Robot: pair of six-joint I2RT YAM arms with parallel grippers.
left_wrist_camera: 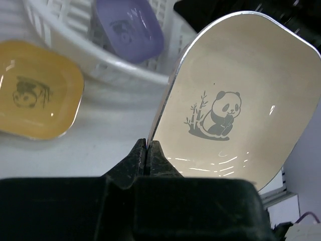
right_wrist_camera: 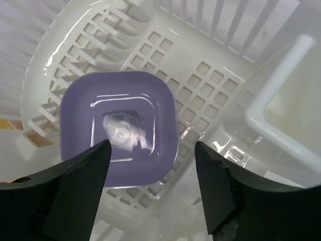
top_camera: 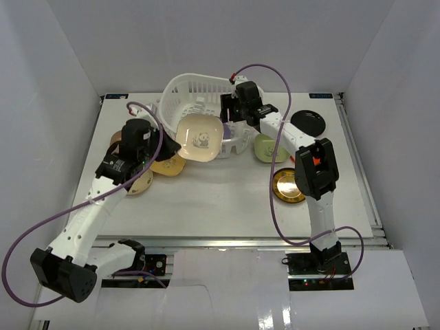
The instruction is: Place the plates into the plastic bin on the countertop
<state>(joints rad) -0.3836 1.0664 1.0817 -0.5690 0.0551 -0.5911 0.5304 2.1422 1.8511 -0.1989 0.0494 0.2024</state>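
Observation:
My left gripper (left_wrist_camera: 149,150) is shut on the rim of a cream panda plate (left_wrist_camera: 235,100), which stands tilted on edge. In the top view that cream plate (top_camera: 199,137) hangs at the near wall of the white plastic bin (top_camera: 192,86), with the left gripper (top_camera: 173,142) on its left edge. My right gripper (right_wrist_camera: 151,150) is open inside the bin above a lavender plate (right_wrist_camera: 118,125), which lies flat on the perforated base (right_wrist_camera: 200,75); its fingers touch nothing. The right gripper (top_camera: 230,113) sits over the bin's right half.
On the countertop (top_camera: 220,206) lie a yellow plate (top_camera: 168,165), a brown plate (top_camera: 117,141), a cream plate (top_camera: 141,182) under the left arm, a green plate (top_camera: 267,148), a black plate (top_camera: 309,122) and a patterned gold plate (top_camera: 289,185). White walls enclose the table.

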